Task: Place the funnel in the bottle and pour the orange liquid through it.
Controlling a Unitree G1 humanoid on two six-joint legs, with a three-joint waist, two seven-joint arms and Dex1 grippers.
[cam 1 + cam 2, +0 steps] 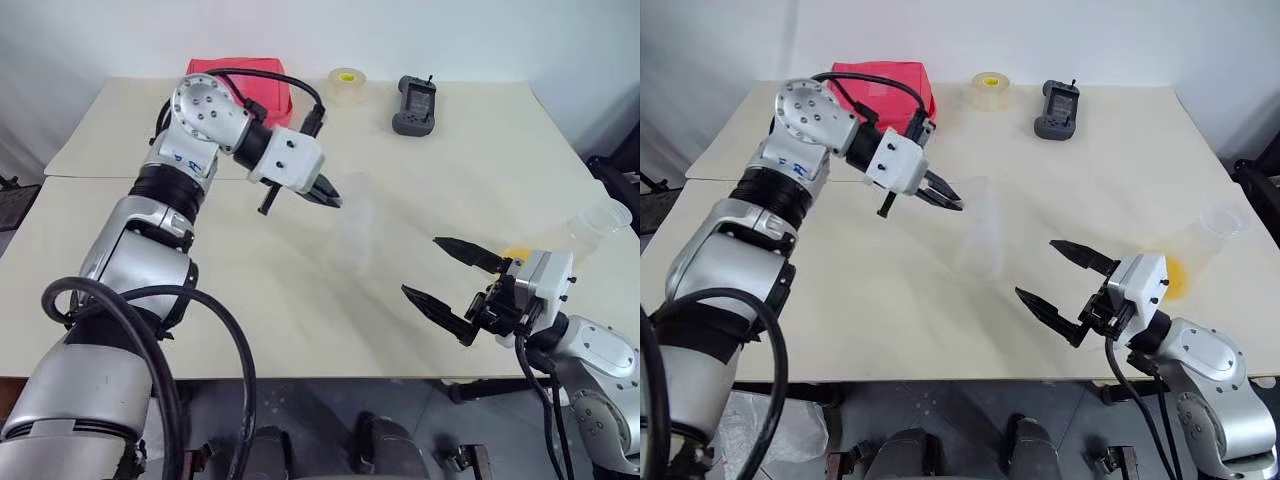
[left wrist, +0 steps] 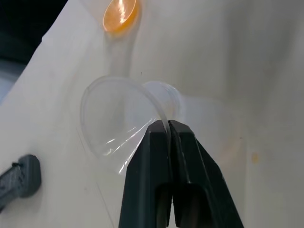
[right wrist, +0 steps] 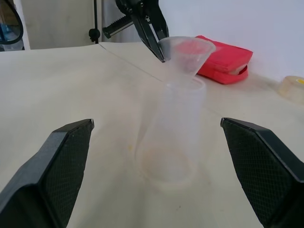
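Observation:
The clear funnel point(image 3: 187, 52) sits tilted in the neck of the bottle point(image 3: 168, 137), a clear conical flask standing at the table's middle point(image 1: 350, 235). My left gripper point(image 1: 330, 197) reaches in from the left and is shut on the funnel's rim point(image 2: 114, 123), its fingertips point(image 2: 159, 128) pinching the thin edge. The orange liquid point(image 1: 1175, 277) lies in the bottom of a clear cup point(image 1: 1212, 232) near the table's right edge. My right gripper point(image 1: 1035, 268) hovers open and empty to the right of the bottle, to the left of the cup.
A red pouch point(image 1: 255, 85), a clear tape roll with a yellow core point(image 1: 347, 87) and a black handheld device point(image 1: 414, 105) lie along the back of the table. A seam point(image 1: 90, 176) crosses the table's left part.

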